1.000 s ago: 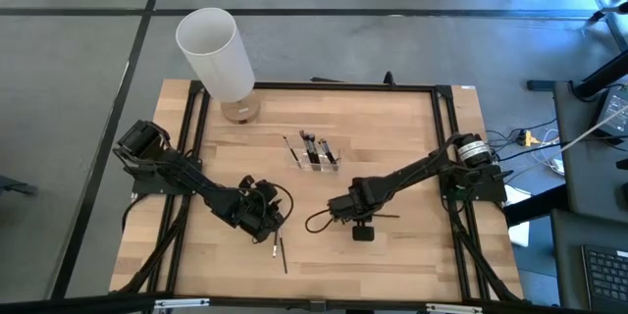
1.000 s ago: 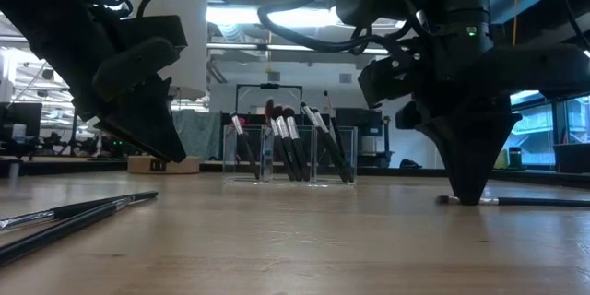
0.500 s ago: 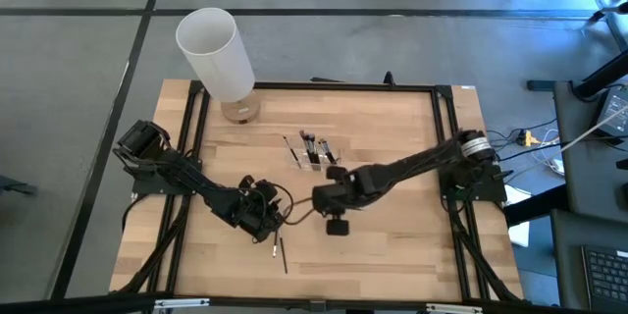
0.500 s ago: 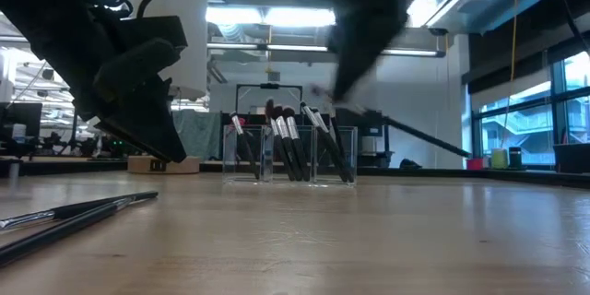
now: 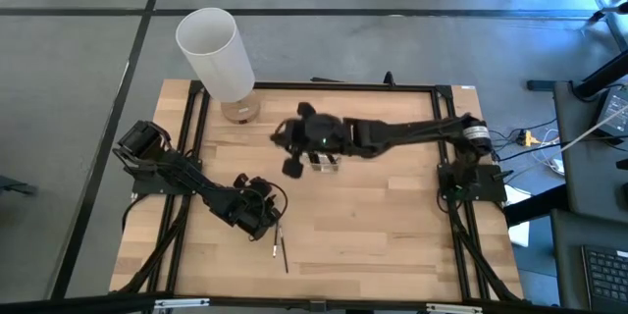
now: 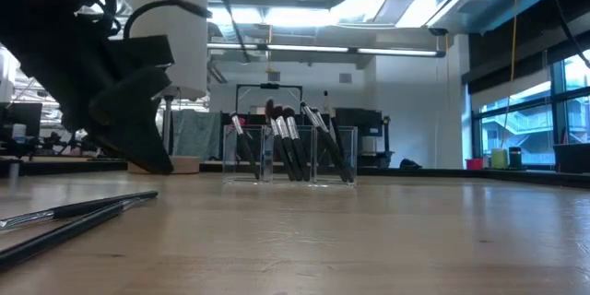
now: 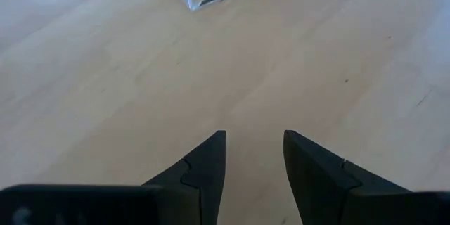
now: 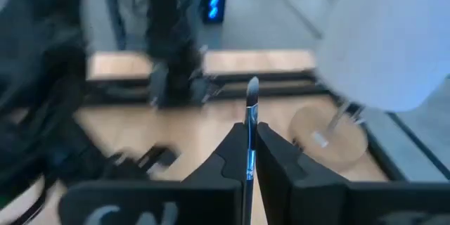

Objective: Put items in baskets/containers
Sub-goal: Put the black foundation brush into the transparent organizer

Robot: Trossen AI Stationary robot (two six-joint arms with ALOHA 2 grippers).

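Note:
My right gripper (image 5: 285, 137) is raised above the table beside the clear organizer (image 5: 324, 162), shut on a thin dark brush (image 8: 251, 112). In the low view the organizer (image 6: 290, 155) stands on the wood with several brushes upright in it, leaning on its walls. My left gripper (image 5: 260, 211) is low over the table's near-left part, open (image 7: 253, 144) on bare wood. Two loose brushes (image 5: 281, 252) lie flat near it; they also show in the low view (image 6: 74, 210). My right gripper pinches the thin brush between its two fingers (image 8: 271, 151). The brush runs along the fingers, and its pointed tip (image 8: 252, 88) sticks out ahead of them. It is lifted clear of the table. Its rear end is hidden by the gripper.
A tall white cylinder (image 5: 214, 54) on a round wooden base (image 8: 327, 137) stands at the table's far-left corner. A black frame (image 5: 343, 86) runs around the table top. Bare wood lies in the near-right half (image 5: 392, 235).
My right gripper has risen from the table's middle-right part with the brush, which lay flat there, and has swung toward the far-left, ending over the organizer. The brush is now lifted clear. In the low view the right gripper has gone up to the top edge of the picture.

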